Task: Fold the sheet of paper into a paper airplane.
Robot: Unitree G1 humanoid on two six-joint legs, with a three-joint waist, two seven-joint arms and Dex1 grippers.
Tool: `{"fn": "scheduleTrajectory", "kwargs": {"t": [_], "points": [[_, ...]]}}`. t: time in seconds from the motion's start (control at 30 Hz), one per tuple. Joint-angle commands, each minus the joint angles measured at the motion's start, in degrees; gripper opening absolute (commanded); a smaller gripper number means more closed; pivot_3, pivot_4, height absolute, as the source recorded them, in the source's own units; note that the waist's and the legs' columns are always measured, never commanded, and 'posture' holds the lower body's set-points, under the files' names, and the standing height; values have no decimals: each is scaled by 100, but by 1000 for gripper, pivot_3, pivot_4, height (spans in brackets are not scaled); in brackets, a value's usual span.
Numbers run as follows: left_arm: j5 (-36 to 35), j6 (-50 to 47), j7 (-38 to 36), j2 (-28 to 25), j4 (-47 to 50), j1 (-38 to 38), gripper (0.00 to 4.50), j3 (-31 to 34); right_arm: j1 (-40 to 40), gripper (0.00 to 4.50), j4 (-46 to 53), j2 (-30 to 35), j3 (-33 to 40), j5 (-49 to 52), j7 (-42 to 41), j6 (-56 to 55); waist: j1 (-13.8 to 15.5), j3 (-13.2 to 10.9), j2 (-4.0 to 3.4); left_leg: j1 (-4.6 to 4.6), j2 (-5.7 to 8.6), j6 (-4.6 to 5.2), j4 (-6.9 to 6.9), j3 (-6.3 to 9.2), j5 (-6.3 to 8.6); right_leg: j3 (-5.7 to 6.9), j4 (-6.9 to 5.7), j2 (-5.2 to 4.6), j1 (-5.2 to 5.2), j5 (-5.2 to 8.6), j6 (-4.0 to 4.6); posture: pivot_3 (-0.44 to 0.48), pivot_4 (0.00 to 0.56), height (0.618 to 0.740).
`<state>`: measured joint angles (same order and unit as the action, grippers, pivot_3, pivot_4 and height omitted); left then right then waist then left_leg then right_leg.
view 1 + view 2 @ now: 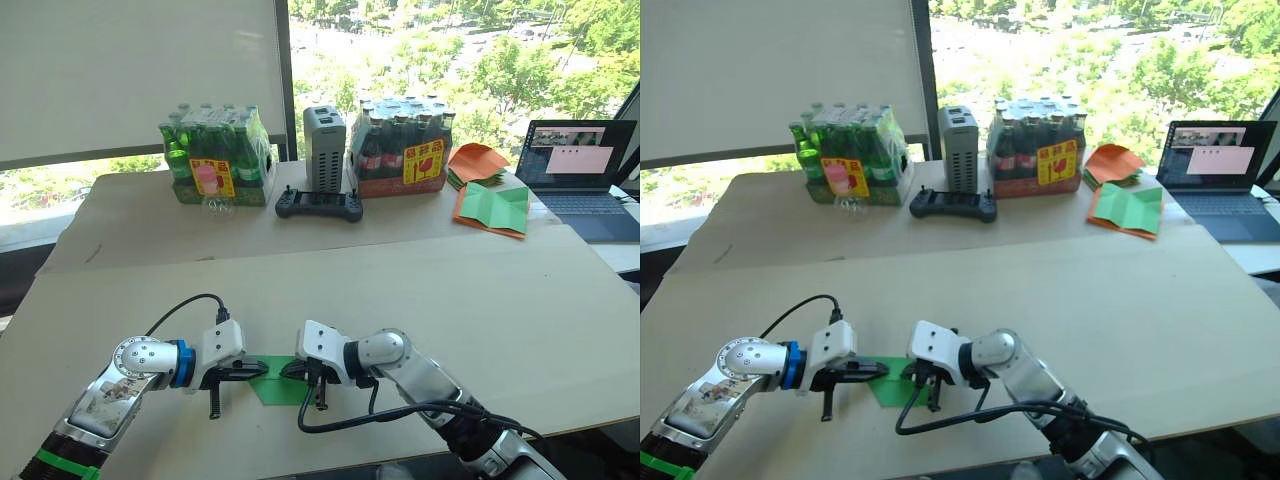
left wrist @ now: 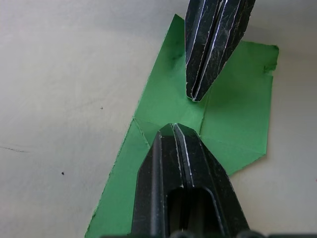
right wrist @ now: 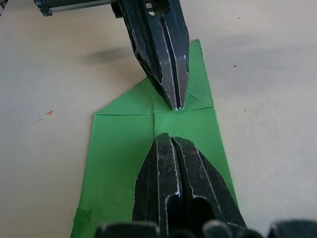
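The sheet of paper is bright green and lies flat on the tan table near its front edge. It carries crease lines and angled folded edges that narrow it at one end. My left gripper is shut, and its tip rests on the paper from the left. From the right, my right gripper is shut too, tip down on the paper. In the wrist views the two tips face each other a short gap apart over the centre crease.
At the far side of the table stand a pack of green bottles, a grey box, a black controller and a pack of dark bottles. Orange papers, an orange-edged green sheet and a laptop are at the far right.
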<state>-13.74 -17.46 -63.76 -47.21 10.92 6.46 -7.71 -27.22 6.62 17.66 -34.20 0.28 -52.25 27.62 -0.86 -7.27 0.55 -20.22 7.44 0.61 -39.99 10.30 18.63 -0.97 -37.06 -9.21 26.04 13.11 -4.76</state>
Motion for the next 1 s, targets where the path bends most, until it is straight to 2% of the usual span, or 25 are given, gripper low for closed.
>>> {"fn": "scheduleTrajectory", "kwargs": {"t": [0.03,0.57,0.73,1.0], "points": [[208,-62,5,0,-194,-138,0,-234,15,31,-88,133,-203,-192,-34,341,2,14,-6,1,0,0,0,0,0,0,0,0,-1,0,0,0,150,719],[231,45,-36,-35,-303,-78,0,-279,314,31,186,735,-299,-339,40,722,32,98,-27,17,2,3,7,0,2,0,7,-2,-19,0,0,0,150,719],[249,89,-53,-66,-329,-62,0,-290,521,31,477,981,-182,-268,11,855,68,97,-30,97,-6,17,31,0,15,4,40,2,-103,2,-3,0,150,719],[251,151,-88,-92,-376,-47,0,-273,831,31,847,1358,-16,-184,-36,1062,138,98,-29,101,-6,22,26,-5,22,4,47,3,-110,4,-5,0,150,719]]}}
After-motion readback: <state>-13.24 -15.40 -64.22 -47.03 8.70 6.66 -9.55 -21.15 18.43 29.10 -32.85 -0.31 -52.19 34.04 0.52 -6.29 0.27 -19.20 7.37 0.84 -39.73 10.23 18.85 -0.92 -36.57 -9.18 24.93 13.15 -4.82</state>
